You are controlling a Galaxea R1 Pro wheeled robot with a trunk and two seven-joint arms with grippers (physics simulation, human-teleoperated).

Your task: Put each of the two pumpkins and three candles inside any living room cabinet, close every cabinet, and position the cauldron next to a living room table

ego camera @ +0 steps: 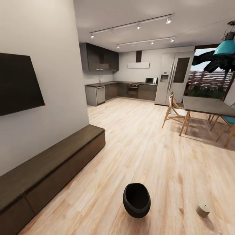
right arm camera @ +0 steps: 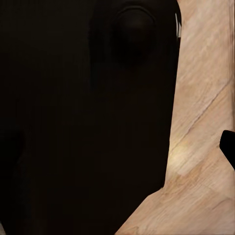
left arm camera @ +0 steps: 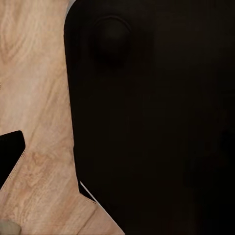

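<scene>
**A:** Nearest to us, low in the head view, the black cauldron sits upright on the pale wood floor, its mouth open to the camera. Just to its right, apart from it, a small beige candle stands on the boards.

**B:** And the end effectors?

**A:** I can't tell whether either one is open or closed. The left wrist view gives a big dark rounded body over floor planks, and the right wrist view gives much the same dark mass beside the boards. One fingertip can be made out in each.

**B:** Moving out, what's on the left?

**A:** The cabinet, long, low and dark brown, runs along the left wall. Its flat top is bare wood and its front panels look flush and shut. Above it a black screen hangs on the white wall.

**B:** On the right?

**A:** Mid-distance, a grey-topped surface on slanted wooden legs, with wooden chairs around it and a teal lamp overhead.

**B:** And at the back?

**A:** The kitchen: dark wall cupboards, a counter with an oven, a microwave and a tall pale fridge. The cauldron is well apart from that grey surface, with open floor between.
</scene>
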